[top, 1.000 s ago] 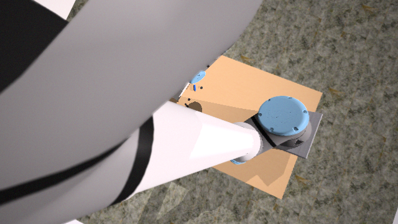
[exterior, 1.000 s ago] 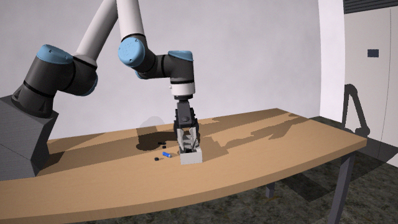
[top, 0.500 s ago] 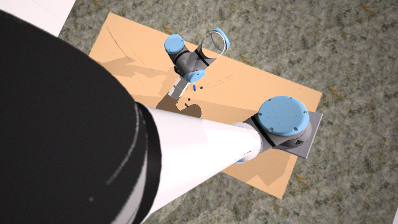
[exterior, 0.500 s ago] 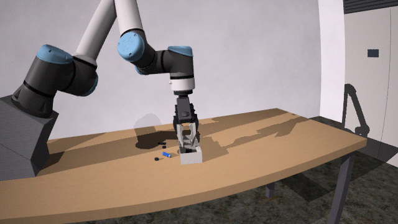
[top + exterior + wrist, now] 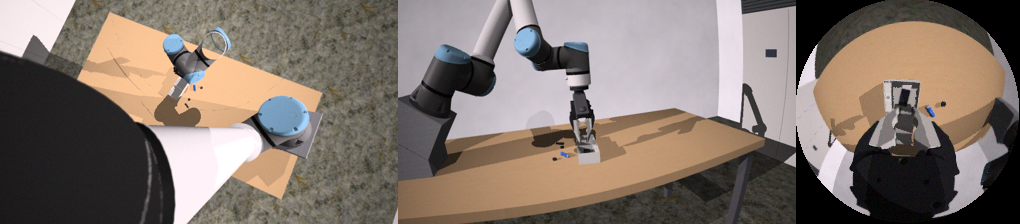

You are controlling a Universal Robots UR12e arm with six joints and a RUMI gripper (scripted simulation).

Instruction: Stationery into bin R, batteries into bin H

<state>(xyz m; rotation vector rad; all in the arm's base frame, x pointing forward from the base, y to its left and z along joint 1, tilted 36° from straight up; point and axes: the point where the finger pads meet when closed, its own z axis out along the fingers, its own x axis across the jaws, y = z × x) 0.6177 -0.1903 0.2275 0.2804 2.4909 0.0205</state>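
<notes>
A pale bin (image 5: 182, 83) (image 5: 589, 158) (image 5: 887, 97) stands upright, with a second pale bin (image 5: 174, 93) against it, partly hidden by the fingers in the exterior view. I cannot read their letters. A dark object (image 5: 586, 150) (image 5: 904, 95) is inside the nearer bin. My gripper (image 5: 584, 142) (image 5: 906, 107) points down over the bins, its fingertips slightly apart, with nothing plainly held. A blue cylinder (image 5: 194, 88) (image 5: 564, 154) (image 5: 930, 111) lies beside the bins. Two small black pieces (image 5: 201, 88) (image 5: 554, 158) (image 5: 943, 104) and a dark elongated piece (image 5: 186, 105) (image 5: 559, 143) lie nearby.
The wooden table (image 5: 236, 78) (image 5: 522, 186) (image 5: 961, 65) carries everything. The arm's base (image 5: 416, 146) stands at its end. A wall (image 5: 647, 62) rises behind the table. The arm's upper link (image 5: 193, 149) covers part of the table in the top view.
</notes>
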